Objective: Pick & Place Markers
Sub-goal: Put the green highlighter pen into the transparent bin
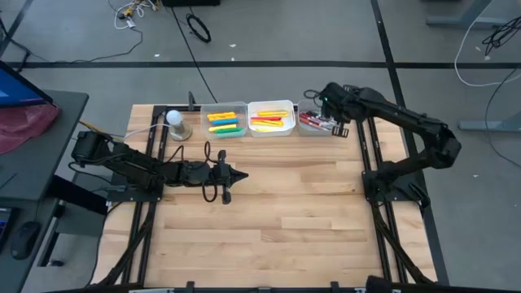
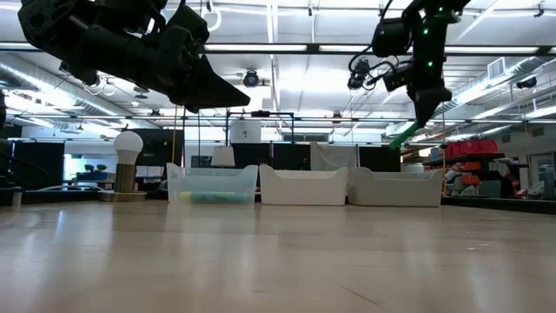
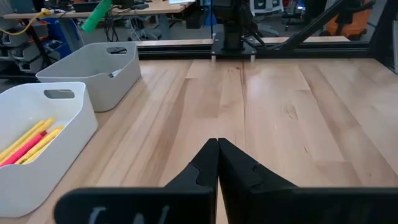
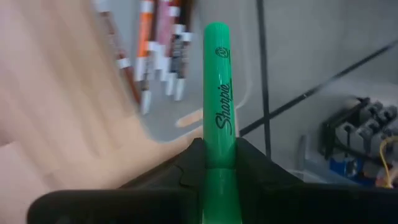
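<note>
Markers: you have one green marker (image 4: 217, 99) clamped between the right gripper (image 4: 217, 163) fingers, its body a bright, glossy green with black "Sharpie" script running lengthwise and a rounded end pointing away from the wrist. In the low view it pokes out green (image 2: 401, 136) below the gripper, raised in the air above the bins. From above, your right gripper (image 1: 342, 112) hovers at the right bin (image 1: 308, 111), which holds dark maroon and red markers (image 1: 317, 124) with white bands. The middle bin (image 1: 271, 106) carries yellow and pink-red ones (image 1: 270, 121); the left bin (image 1: 224, 106) yellow, blue and green ones (image 1: 224, 124). Your left gripper (image 1: 242, 175) sits pinched together, holding nothing, over bare table (image 1: 285, 220).
</note>
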